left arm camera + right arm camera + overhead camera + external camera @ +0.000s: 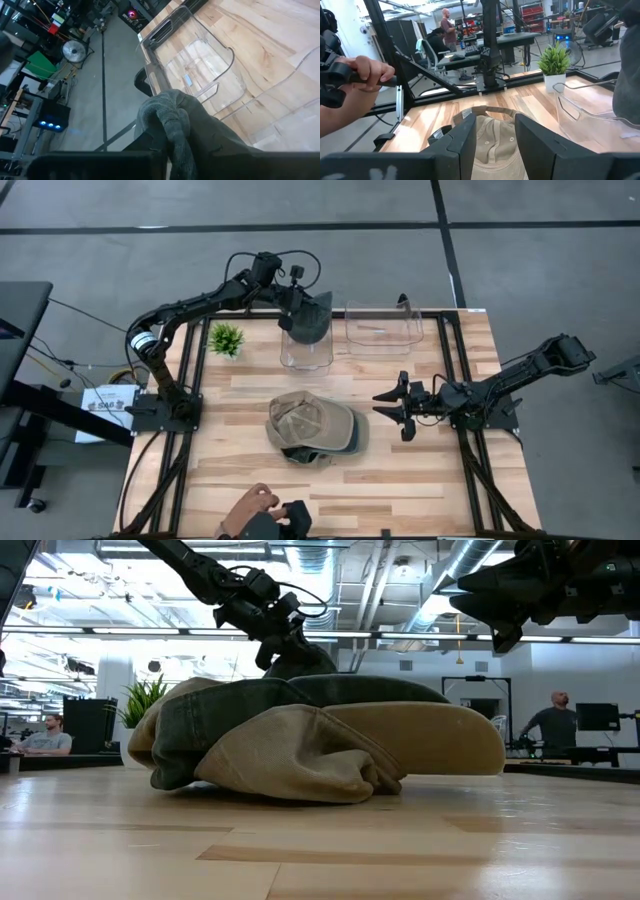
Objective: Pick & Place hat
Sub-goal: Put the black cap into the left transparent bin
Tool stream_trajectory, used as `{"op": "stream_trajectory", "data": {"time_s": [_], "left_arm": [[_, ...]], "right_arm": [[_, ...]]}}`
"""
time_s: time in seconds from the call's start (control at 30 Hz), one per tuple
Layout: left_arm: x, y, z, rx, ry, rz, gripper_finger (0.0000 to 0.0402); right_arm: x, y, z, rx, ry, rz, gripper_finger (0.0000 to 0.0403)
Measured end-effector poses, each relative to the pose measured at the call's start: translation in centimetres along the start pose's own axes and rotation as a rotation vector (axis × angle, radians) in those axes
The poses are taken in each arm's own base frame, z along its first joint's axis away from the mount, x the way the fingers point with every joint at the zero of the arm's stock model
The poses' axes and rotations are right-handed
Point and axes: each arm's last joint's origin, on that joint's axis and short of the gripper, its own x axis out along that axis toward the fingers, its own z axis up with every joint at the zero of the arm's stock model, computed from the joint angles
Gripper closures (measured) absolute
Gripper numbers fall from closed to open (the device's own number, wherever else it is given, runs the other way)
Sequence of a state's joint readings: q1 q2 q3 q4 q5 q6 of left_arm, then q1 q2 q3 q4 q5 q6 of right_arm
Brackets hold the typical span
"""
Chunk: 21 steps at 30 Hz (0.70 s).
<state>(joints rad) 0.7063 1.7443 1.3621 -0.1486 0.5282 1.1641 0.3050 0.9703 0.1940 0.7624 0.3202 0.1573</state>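
Found the left pincer (298, 302) at the upper middle of the high view, pinched on a dark hat (314, 320), with cloth bunched between its fingers in the left wrist view

Saw that hat hanging straight over the left bin (305, 352), its low edge at or just inside the rim; cannot tell whether it touched the wall

Judged the coming move a plain drop: bin directly below the pincer, no sideways shift needed

Placed the right pincer (398, 408) at the middle right, jaws apart and holding nothing, hovering just right of the pile (315, 428) at the centre of the counter (450, 480)

Noted the pile lying to the left of that pincer, its long axis running left to right in the frame, brims toward the right; judged the right arm the nearer for the next pick

Counted:
- one dark hat in the pincer
- one tan hat (305, 418) atop the pile, with at least one darker hat under it
- two clear bins, left and right bin (383, 330), the right one with no hat in it
- one plant (227, 338) at the upper left
- one hand (250, 505) at the bottom edge, gripping a dark device
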Motion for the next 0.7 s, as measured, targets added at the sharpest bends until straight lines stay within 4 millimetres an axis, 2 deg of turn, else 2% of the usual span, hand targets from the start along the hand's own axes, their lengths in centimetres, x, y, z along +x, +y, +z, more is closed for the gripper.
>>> {"op": "stream_trajectory", "data": {"time_s": [0.33,0.7], "left_arm": [[-0.01,0.02,-0.04,-0.029,0.011,0.005,0.0287],[-0.01,0.03,-0.07,-0.092,0.021,0.010,0.0258]], "right_arm": [[0.00,0.00,0.00,0.000,0.000,0.000,0.0278],[0.00,0.00,-0.03,-0.001,0.002,0.000,0.0278]]}}
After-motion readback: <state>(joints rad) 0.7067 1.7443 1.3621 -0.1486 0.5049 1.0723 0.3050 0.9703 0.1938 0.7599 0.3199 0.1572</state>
